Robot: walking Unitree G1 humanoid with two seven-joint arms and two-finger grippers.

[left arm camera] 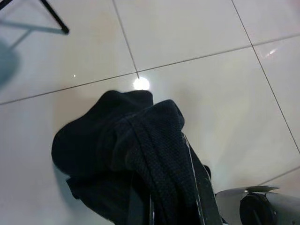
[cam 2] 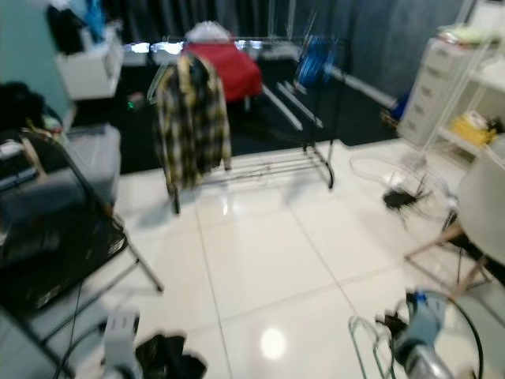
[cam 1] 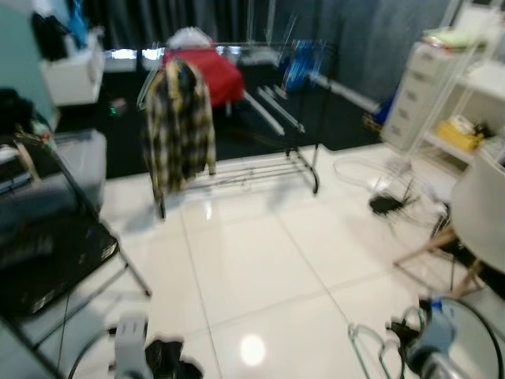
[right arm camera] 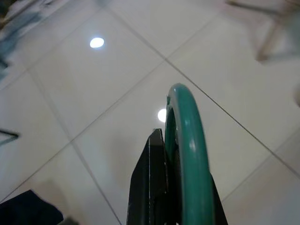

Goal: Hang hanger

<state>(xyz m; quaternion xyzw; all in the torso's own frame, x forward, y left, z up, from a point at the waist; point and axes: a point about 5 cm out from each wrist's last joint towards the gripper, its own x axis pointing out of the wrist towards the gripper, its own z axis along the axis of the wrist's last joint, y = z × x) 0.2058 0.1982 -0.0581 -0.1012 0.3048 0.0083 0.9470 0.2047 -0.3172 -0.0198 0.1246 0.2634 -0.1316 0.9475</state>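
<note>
Where the head views look down a white tiled floor (cam 1: 260,260), both blurred: black clothes rack (cam 1: 304,170) at the far edge of the tiles, against a dark curtain. Plaid shirt (cam 1: 180,126) hung at the rack's left end; blue hangers (cam 1: 300,67) bunched at its right end. Red object (cam 1: 207,73) behind the rack. Black folding chair (cam 1: 55,253) at left. White drawer unit (cam 1: 422,99) and shelving at right; tangled cables (cam 1: 394,193) on the floor below them; white chair (cam 1: 473,221) nearer. Open tiles lie between robot and rack. No writing legible.

Left wrist view: left gripper (left arm camera: 173,206) pinching a black garment (left arm camera: 126,145), which drapes over its fingers above the tiles.

Right wrist view: right gripper (right arm camera: 176,197) pressed tight on a green hanger (right arm camera: 190,150), its hook curving up past the fingertips. Right eye view: same hanger's wire loop at lower right, well apart from the rack.
</note>
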